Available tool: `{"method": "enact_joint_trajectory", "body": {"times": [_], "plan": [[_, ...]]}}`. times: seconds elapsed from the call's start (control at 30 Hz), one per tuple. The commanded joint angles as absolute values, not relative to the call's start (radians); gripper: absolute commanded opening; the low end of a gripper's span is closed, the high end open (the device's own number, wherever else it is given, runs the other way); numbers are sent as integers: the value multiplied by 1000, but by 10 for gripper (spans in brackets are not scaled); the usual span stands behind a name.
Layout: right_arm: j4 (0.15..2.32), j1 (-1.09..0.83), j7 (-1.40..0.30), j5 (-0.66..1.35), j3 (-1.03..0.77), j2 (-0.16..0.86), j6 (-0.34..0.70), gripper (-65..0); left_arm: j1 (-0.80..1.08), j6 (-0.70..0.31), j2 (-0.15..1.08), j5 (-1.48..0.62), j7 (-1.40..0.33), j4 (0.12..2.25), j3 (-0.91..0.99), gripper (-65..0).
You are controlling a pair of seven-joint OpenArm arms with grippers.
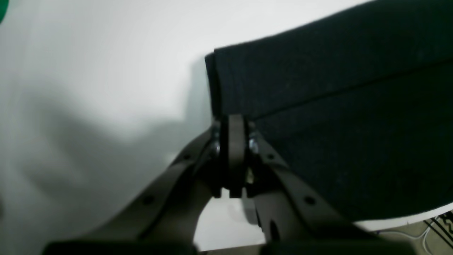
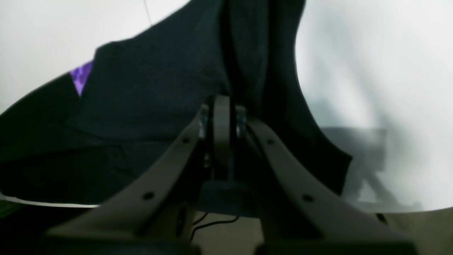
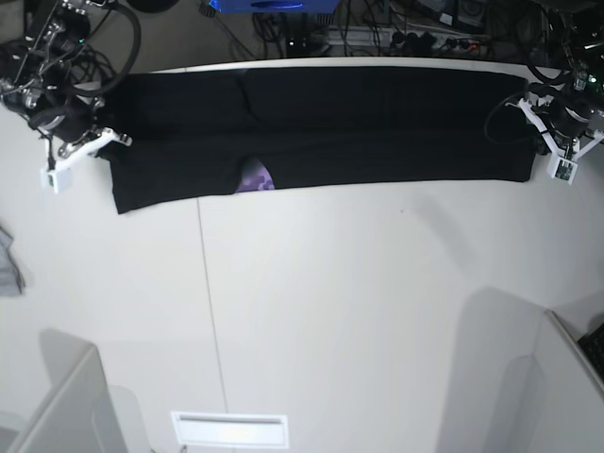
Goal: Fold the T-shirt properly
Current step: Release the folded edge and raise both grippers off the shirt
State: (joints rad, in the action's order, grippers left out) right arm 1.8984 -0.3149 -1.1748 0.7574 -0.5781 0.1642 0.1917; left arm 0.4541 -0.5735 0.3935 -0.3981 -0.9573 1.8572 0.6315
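The black T-shirt (image 3: 377,123) lies folded into a long band along the far edge of the white table (image 3: 359,302). A bit of purple print (image 3: 255,177) peeks from its near hem and also shows in the right wrist view as a purple patch (image 2: 81,75). My left gripper (image 1: 235,118) is shut on the T-shirt's end (image 1: 318,88) at the base view's right (image 3: 540,123). My right gripper (image 2: 222,101) is shut on bunched cloth (image 2: 159,88) at the other end, at the base view's left (image 3: 99,140).
Cables and equipment (image 3: 425,28) crowd the space behind the table's far edge. Grey box corners stand at the front left (image 3: 57,396) and front right (image 3: 557,377). A white plate (image 3: 229,429) sits at the front edge. A seam (image 3: 206,283) runs down the table.
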Motion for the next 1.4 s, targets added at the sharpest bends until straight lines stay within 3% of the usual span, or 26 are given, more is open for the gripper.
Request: {"method": "enact_joint_trajectory", "body": {"times": [0.0, 0.47, 1.03, 1.07, 1.13, 1.2, 1.27, 1.37], "plan": [[1936, -317, -1159, 769, -584, 177, 196, -650, 453, -568, 414, -397, -944, 1873, 639, -650], [1951, -383, -1156, 763, -579, 116, 196, -650, 487, -567, 410, -397, -943, 1873, 639, -650], [1949, -398, -1153, 760, -584, 116, 196, -650, 486, -567, 412, -397, -943, 1867, 641, -650], [1949, -398, -1152, 760, -584, 116, 196, -576, 486, -567, 414, -397, -943, 1867, 641, -650], [1949, -401, -1150, 760, -584, 117, 196, -441, 484, -567, 414, -397, -943, 1867, 648, -578], [1952, -404, -1148, 760, -585, 117, 196, -359, 481, -567, 409, -400, -943, 1868, 693, -469], [1954, -403, -1133, 760, -585, 119, 196, -353, 479, -567, 407, -404, -943, 1871, 746, -359], [1971, -406, -1078, 760, -579, 120, 200, -383, 476, -567, 406, -407, -943, 1874, 800, -263]]}}
